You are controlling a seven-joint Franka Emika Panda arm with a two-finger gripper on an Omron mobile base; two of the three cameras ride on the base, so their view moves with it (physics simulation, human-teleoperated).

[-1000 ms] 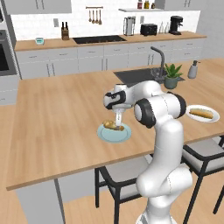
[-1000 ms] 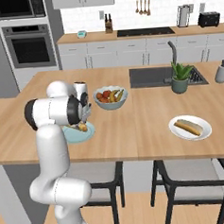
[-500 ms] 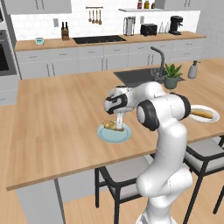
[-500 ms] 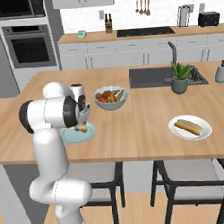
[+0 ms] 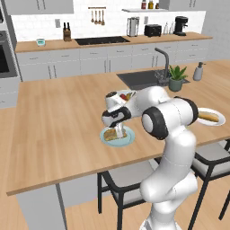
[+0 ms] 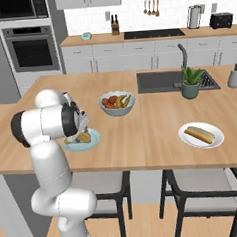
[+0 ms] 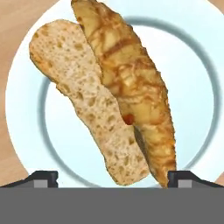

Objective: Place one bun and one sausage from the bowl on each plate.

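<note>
The two-finger gripper (image 7: 112, 177) is held directly above the pale blue-green round plate (image 7: 26, 131) on the wooden island counter (image 5: 58, 117). Its jaws are spread wide, and nothing is held between them. On that plate a pale porous bun (image 7: 83, 100) and a golden-brown grilled sausage (image 7: 131, 83) are seen lying side by side, touching along their length.

The second plate, white and round (image 6: 216, 138), is set well apart toward the far right of the counter and carries another bun with sausage (image 6: 199, 134). A pale blue-grey bowl of colourful fruit (image 6: 117, 102) stands near the blue-green plate. A small potted green plant (image 6: 190, 82) stands beside the sink (image 6: 158, 81).
</note>
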